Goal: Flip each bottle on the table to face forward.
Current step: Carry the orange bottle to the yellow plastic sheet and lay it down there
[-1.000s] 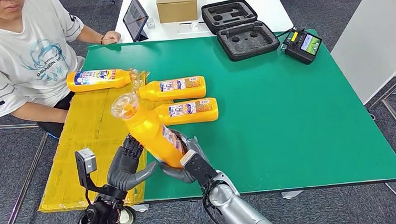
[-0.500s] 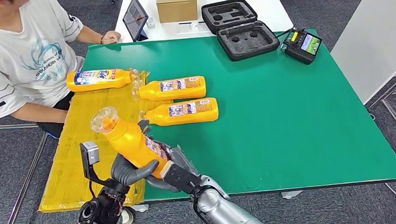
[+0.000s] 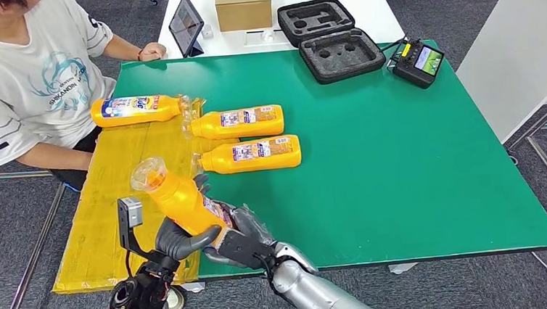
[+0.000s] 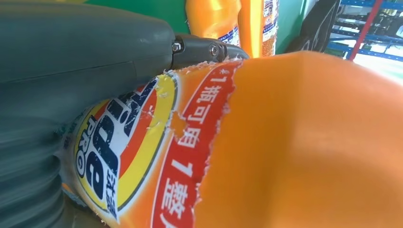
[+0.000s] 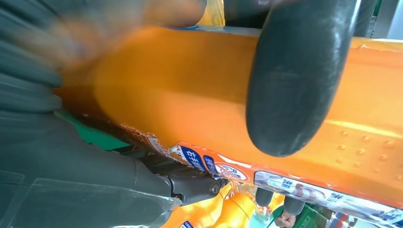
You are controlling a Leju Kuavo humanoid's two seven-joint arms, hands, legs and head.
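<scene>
Both hands are on it: the left hand and the right hand grip the lower body of the held orange bottle, fingers wrapped round it, holding it tilted above the near-left corner of the green table, clear cap end pointing up and away toward the left edge. Three more bottles lie on their sides: the far-left bottle at the left edge on the yellow sheet, the middle bottle just inward, the nearer bottle beside it. A seated person waits at the far-left corner.

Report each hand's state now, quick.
Left hand: holding the orange bottle at its lower body.
Right hand: holding the same bottle from the other side.
</scene>
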